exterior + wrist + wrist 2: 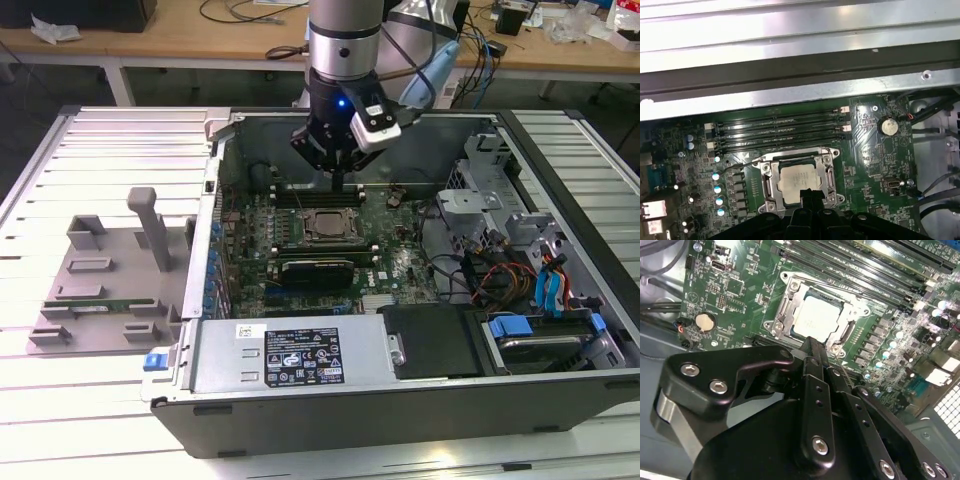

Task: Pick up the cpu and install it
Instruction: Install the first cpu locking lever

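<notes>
Black metal is what you see first: the claw (pixel 812 346) hangs over the motherboard (pixel 740 290) inside the open computer case (pixel 420 400), and its tips appear pressed together with nothing between them. Its own body hides the near edge of the socket frame (pixel 827 167) in both wrist views. The cpu (pixel 796 182) lies flat in the socket, silver top up, just beside the claw tips; you cannot tell if they touch it. The memory slots (pixel 780 131) run near the socket. In the exterior view, a grey fixture (pixel 110 270) stands on the desk (pixel 60 400), on the exterior view's left.
</notes>
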